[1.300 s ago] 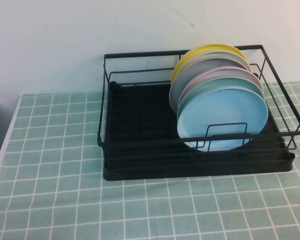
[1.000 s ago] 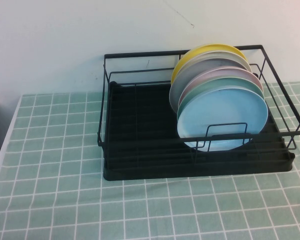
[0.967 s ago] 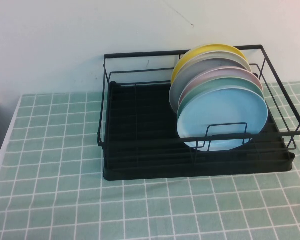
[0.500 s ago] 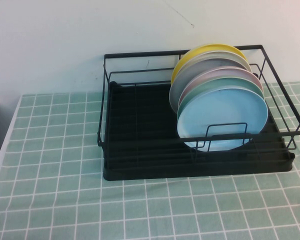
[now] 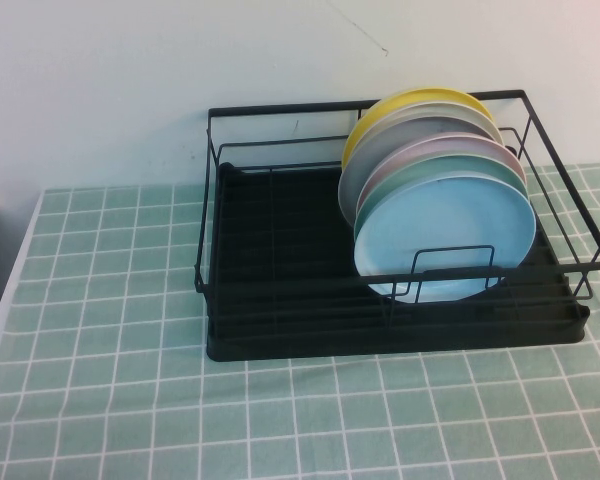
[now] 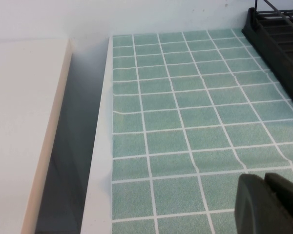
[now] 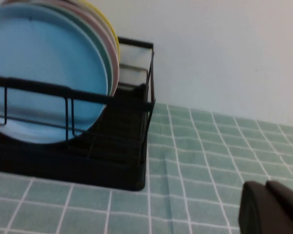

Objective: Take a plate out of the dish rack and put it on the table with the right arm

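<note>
— Plate (image 5: pixel 445 238) position? We see it upright at the front of the stack in the dish rack (image 5: pixel 280 300), easiest to reach

— Right gripper (image 7: pixel 271 207)? Well above the table (image 7: pixel 195 161) beside the rack, fingers seemingly closed, empty; left gripper (image 6: pixel 268 204) likewise, parked

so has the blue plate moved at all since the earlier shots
No. The blue plate sits in the same slot at the front of the dish rack, behind the same wire loop. Neither gripper shows in the high view.
</note>
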